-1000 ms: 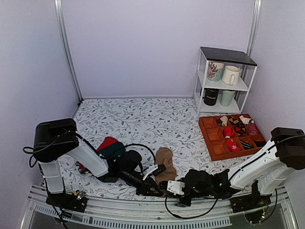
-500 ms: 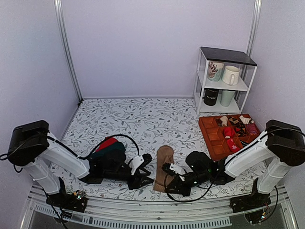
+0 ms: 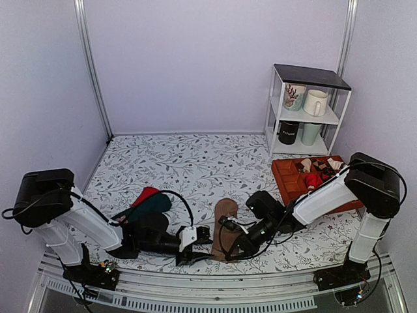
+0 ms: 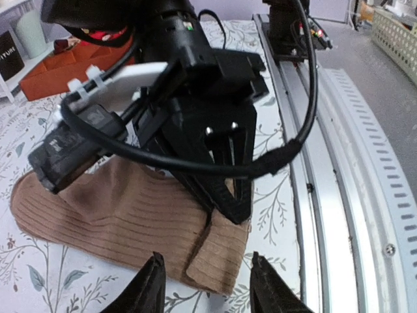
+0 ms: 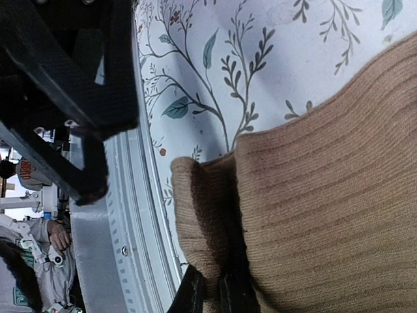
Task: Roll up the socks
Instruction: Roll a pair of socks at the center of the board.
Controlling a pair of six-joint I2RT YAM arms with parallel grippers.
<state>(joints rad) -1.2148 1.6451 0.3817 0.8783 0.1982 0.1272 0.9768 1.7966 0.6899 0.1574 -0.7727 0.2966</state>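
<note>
Socks [image 3: 226, 212]: 1 flat tan strip on the desk [image 3: 195, 163], lower centre of the top view. Right end effector [image 5: 212, 290] pressed together, pinching the strip's folded near edge. Left end effector [image 4: 207, 287] spread, gripping nothing; the strip's corner shows between its 2 fingers.

In the top view the left arm [image 3: 98, 225] lies low, running from its shoulder at about 8 o'clock toward 3 o'clock with the forearm almost flat. The left gripper [image 3: 204, 235], near 6 o'clock, has its fingers [image 4: 151, 290] standing apart. The right arm [image 3: 326, 194] slopes down from its shoulder at 3 o'clock toward 8 o'clock with the wrist bent low, and the right gripper [image 3: 227, 246], just at the left gripper's 3 o'clock side, has its fingers pinched together on a folded edge of the socks [image 5: 326, 195].
</note>
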